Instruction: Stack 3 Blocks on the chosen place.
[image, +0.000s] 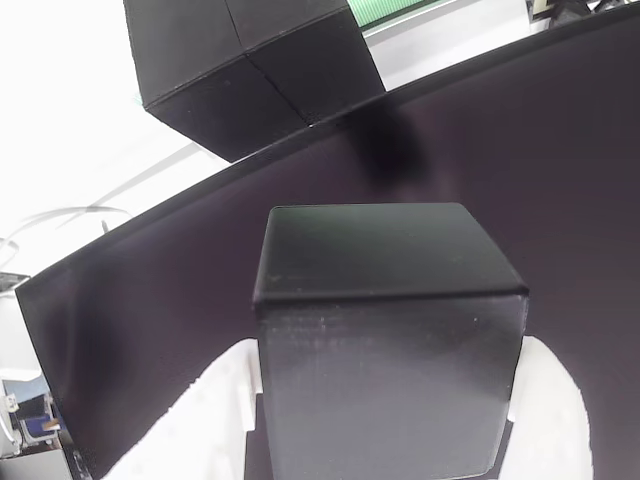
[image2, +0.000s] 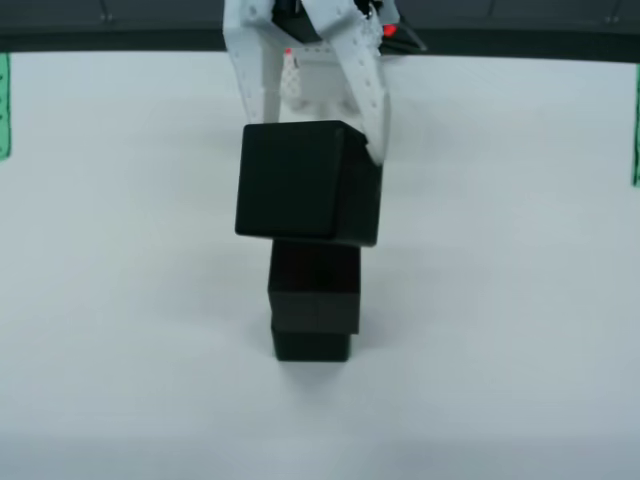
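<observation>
A dark curved panel (image: 480, 180) spans the view that rides on the gripper. In the view from above, the white table (image2: 130, 300) carries a stack of two black blocks (image2: 313, 310) near the middle. The white gripper (image2: 312, 150) holds a third block (image2: 300, 182) between its fingers (image2: 365, 90), above the stack and overhanging it to the left. A green striped patch (image: 395, 10) lies far behind the stack.
</observation>
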